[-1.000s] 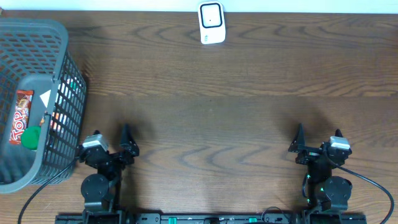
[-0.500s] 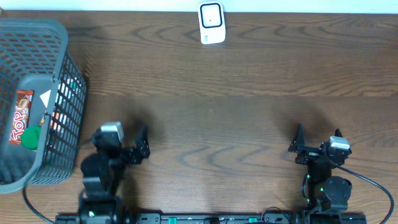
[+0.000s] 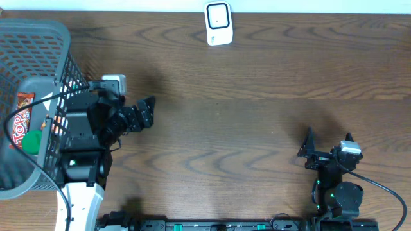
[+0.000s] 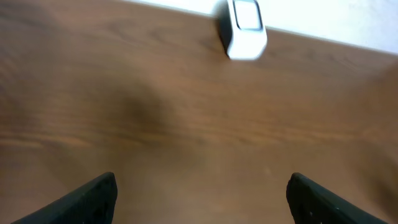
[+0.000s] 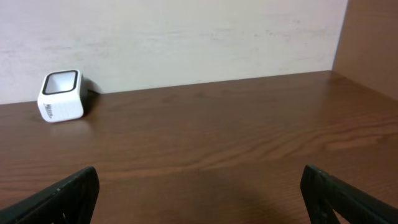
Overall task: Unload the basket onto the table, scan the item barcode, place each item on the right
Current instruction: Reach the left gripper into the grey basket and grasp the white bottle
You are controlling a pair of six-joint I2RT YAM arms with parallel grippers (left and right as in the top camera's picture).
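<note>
The white barcode scanner (image 3: 218,24) stands at the table's far edge, and it also shows as the scanner (image 4: 244,28) in the left wrist view and the scanner (image 5: 61,96) in the right wrist view. A grey mesh basket (image 3: 38,32) at the far left holds a red snack pack (image 3: 20,125) and a green item (image 3: 31,142). My left gripper (image 3: 146,112) hovers open and empty just right of the basket; the left wrist view shows the left gripper (image 4: 202,202) over bare wood. My right gripper (image 3: 329,142) rests open and empty near the front right, as the right gripper (image 5: 199,199) also shows.
The dark wooden table (image 3: 257,96) ends at a pale wall behind the scanner. The left arm's body is over the basket's right edge, and its cable loops over the basket. Both arm bases sit on a rail at the front edge.
The left arm has lifted off its rest near the front edge and swung forward beside the basket, gripper still open. The right arm has not moved.
</note>
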